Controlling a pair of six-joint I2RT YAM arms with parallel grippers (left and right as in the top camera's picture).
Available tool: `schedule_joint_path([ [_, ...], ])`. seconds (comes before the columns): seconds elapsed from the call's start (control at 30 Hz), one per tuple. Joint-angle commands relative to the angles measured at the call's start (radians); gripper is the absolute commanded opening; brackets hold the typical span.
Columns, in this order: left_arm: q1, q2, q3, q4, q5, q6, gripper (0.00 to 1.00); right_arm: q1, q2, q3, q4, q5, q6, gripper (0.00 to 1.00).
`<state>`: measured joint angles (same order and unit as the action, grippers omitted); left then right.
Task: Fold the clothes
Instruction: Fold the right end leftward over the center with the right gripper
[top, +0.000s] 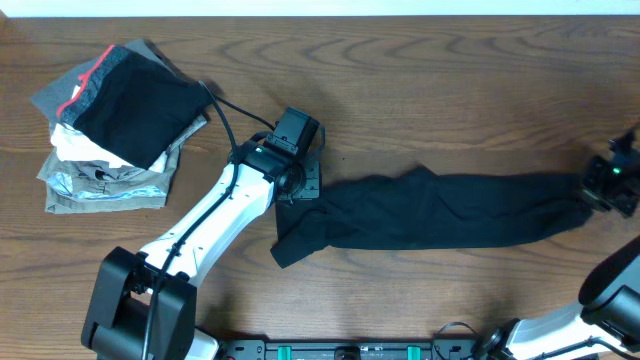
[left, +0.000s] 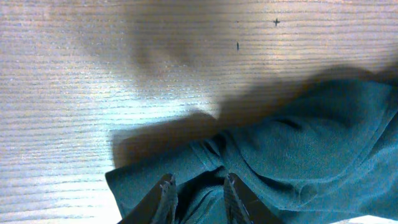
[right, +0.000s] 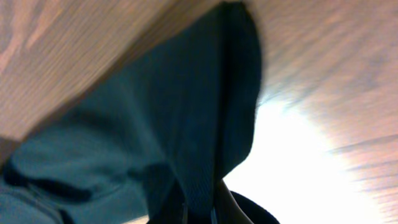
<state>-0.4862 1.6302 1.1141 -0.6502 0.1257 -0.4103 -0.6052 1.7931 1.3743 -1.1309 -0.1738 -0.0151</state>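
The black T-shirt (top: 440, 210) lies bunched in a long band across the wooden table (top: 450, 90), stretched between my two grippers. My left gripper (top: 298, 190) is at its left end, and a loose corner hangs toward the front. In the left wrist view the fingers (left: 198, 186) are partly open above a bunched fold of the shirt (left: 311, 143). My right gripper (top: 592, 195) is at the shirt's right end near the table's right edge. In the right wrist view its fingers (right: 199, 208) pinch a fold of the shirt (right: 155, 124). No logo shows.
A pile of folded garments (top: 115, 130), grey and white with a dark red-trimmed one on top, sits at the back left. The left arm's black cable loops near the pile. Bare wood lies behind the shirt.
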Motion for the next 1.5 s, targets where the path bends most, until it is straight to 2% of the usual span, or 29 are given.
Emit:
schedule_joint_path([
  [0.0,0.005,-0.024,0.003,-0.010,0.002,0.017,0.28,0.117,-0.002,0.019,-0.030,0.014,-0.014,0.05],
  [0.3,0.005,-0.024,0.003,-0.030,0.002,0.017,0.28,0.475,-0.002,0.019,-0.051,0.013,0.003,0.07],
  [0.63,0.005,-0.024,0.003,-0.034,0.002,0.017,0.28,0.754,-0.001,0.013,-0.043,0.021,0.055,0.13],
  [1.27,0.005,-0.024,0.003,-0.041,0.002,0.017,0.28,0.909,0.002,0.002,-0.056,0.021,0.055,0.17],
  [1.47,0.005,-0.024,0.003,-0.041,0.002,0.017,0.28,0.916,0.003,0.002,-0.060,0.021,0.055,0.25],
])
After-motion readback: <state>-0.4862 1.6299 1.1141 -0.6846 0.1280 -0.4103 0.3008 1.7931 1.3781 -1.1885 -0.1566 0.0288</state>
